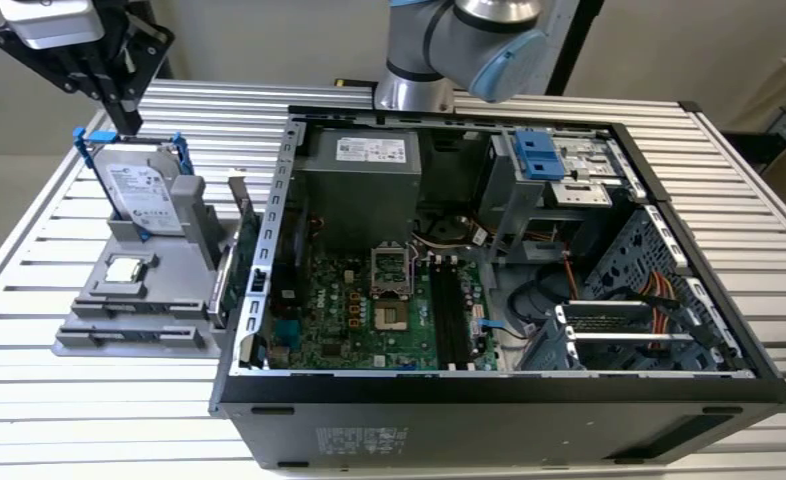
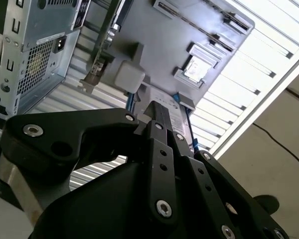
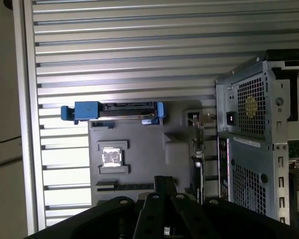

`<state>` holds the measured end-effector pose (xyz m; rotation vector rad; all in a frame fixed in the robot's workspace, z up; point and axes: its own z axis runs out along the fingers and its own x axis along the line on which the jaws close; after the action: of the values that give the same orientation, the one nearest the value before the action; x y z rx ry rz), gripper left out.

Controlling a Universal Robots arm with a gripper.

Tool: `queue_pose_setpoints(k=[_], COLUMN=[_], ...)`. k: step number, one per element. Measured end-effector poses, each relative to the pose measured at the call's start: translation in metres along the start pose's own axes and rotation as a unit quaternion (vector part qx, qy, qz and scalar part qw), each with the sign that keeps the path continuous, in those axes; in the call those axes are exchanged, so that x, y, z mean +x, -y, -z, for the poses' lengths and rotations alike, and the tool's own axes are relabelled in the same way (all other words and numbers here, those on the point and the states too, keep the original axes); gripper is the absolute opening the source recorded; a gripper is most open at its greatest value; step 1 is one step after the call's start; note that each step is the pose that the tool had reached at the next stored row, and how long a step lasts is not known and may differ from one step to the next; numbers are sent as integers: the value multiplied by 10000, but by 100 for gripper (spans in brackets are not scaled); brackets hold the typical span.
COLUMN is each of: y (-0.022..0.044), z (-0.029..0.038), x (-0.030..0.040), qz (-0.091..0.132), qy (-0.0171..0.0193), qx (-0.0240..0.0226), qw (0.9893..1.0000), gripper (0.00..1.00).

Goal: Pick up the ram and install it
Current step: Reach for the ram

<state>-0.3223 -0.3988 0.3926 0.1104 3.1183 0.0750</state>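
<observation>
Hovering over the grey holder [image 1: 93,300], the gripper [image 1: 128,122] has fingers [image 3: 164,184] together, empty, hiding part of it

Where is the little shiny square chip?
In the exterior view, the silver chip sits on the grey holder at that view's left, outside the computer case, right beside the upright hard drive.

The holder [image 1: 100,335] is grey, its drive bracket [image 1: 97,138] blue. The motherboard [image 1: 346,320] is green, the table [image 1: 86,410] ribbed silver.
</observation>
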Motion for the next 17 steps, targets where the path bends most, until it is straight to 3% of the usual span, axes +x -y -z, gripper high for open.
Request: queue_pose_setpoints(k=[11,17], y=[4,11], z=[1,3], x=[65,151], qz=[0,0], qy=[0,0], qx=[0,0], qw=[10000,10000], gripper=[0,0])
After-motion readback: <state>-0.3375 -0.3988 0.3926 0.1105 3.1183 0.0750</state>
